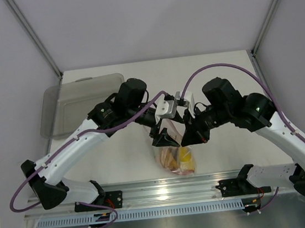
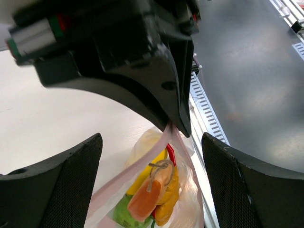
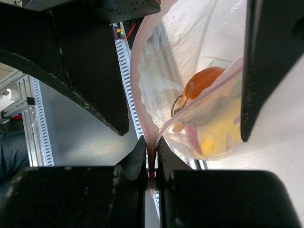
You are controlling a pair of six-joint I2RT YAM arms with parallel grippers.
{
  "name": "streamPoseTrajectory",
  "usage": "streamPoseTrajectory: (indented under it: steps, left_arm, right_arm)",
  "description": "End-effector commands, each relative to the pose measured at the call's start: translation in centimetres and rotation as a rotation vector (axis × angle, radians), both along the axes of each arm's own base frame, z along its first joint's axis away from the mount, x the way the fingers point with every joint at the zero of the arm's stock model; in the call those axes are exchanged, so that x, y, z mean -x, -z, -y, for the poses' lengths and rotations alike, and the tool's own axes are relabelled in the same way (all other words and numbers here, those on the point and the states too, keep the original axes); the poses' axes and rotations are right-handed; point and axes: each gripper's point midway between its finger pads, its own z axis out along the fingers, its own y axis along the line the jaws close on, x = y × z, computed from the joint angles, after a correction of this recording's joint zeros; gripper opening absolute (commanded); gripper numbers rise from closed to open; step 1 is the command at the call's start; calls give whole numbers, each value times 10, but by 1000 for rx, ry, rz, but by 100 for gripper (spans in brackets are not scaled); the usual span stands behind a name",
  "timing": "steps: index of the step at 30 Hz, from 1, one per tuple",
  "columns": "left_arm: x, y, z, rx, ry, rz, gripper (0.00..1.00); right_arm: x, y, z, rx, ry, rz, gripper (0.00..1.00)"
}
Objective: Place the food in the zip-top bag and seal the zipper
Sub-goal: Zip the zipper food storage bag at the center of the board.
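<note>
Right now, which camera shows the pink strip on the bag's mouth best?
The right wrist view: the zipper sits close up, pinched in the right gripper, its two halves parting over the food. The left wrist view shows a stretch running from that pinch. In the top view it is only a thin pink line at the grippers.

- Robotics lab, a closed-in test cell.
- Bare white table (image 1: 220,78) boxed by plain pale panels (image 1: 146,14) on metal posts (image 1: 34,38).
- Left arm (image 1: 83,140) and right arm (image 1: 295,141) bolted to an aluminium rail (image 1: 167,185) at the near edge.
- Purple cables (image 1: 230,66) looping free; slotted cable duct (image 1: 153,212) below the rail.
</note>
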Motion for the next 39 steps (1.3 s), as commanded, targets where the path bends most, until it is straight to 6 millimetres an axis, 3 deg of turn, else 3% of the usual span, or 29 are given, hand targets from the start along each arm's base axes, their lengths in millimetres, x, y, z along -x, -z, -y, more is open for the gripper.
streamPoseTrajectory:
  steps: [1,5,13,19,21,26,28,30,33,35,37,39]
  left_arm:
    - [3,-21,2,43,45,20,86]
    - [8,-14,3,27,82,-18,83]
    - [14,14,-6,-53,84,-76,66]
    - [6,14,-12,-61,-10,-68,44]
    - [2,8,-13,-55,-70,-77,28]
    - [-14,10,-13,-95,-221,-129,3]
    - [-14,11,-13,-109,-244,-163,4]
    - [-11,12,-15,-102,-249,-175,11]
    - [-13,15,-17,-92,-277,-183,5]
    - [-13,12,-20,-84,-309,-191,1]
    - [-16,6,-22,-61,-346,-190,1]
    - [-18,1,-23,-46,-387,-216,1]
  right_arm:
    - [2,-21,-5,-63,-26,39,0]
    - [3,-21,-5,-64,-30,35,0]
    - [-10,-27,-1,-64,40,83,0]
    - [-20,-18,2,-18,99,73,0]
    - [-25,-14,3,8,129,66,0]
    - [-31,-6,3,46,157,54,0]
    - [-30,-4,2,48,149,46,0]
    - [-26,-3,-1,45,123,29,0]
    - [-30,-2,-1,57,140,42,1]
    - [-37,1,2,77,178,61,26]
    - [-45,5,7,90,242,54,41]
    - [-49,0,12,61,280,72,42]
